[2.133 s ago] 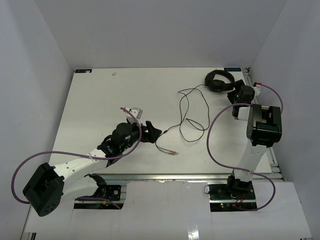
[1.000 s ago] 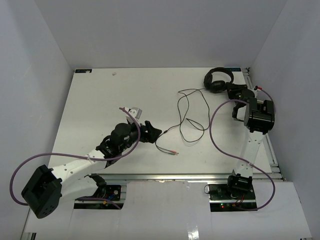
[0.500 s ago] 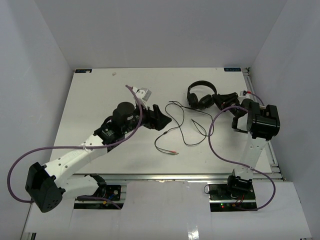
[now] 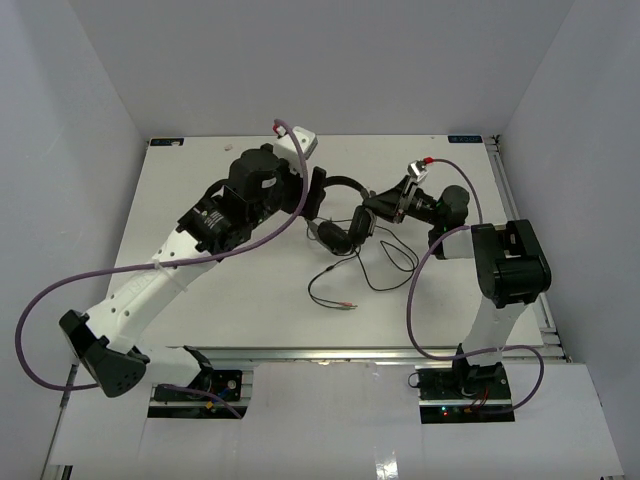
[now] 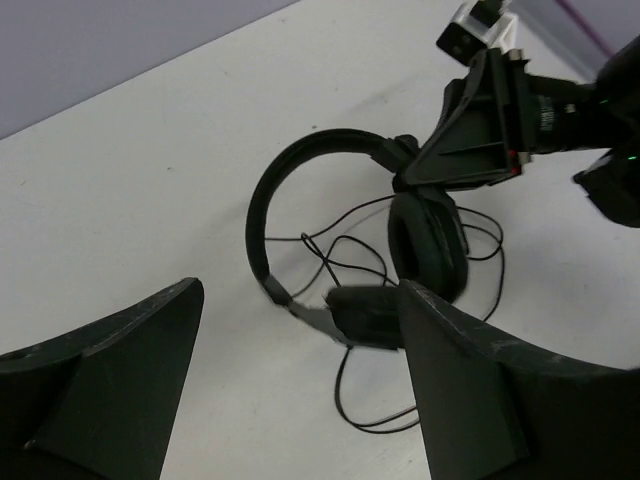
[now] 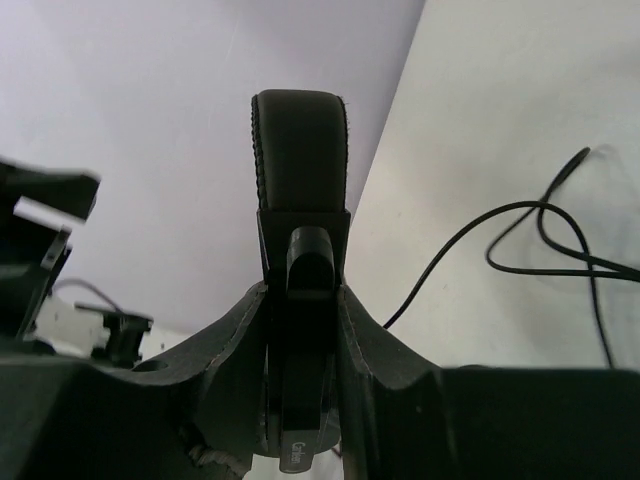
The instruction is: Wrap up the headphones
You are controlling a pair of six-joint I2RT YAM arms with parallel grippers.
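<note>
Nearest, at the lower centre of the top view, the thin cable [image 4: 322,299] and its reddish plug [image 4: 348,306] lie in loose loops on the table [image 4: 200,170]. Just beyond, mid-frame, the headphones [image 4: 345,228] are pinched at the headband by the right end effector [image 4: 385,205]. The left end effector [image 4: 318,198] hangs spread beside them. I judge that no winding is done and all the wrapping remains.

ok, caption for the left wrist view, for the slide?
Open left tool faces the headphones, whose headband the right tool grips beside an earcup.
</note>
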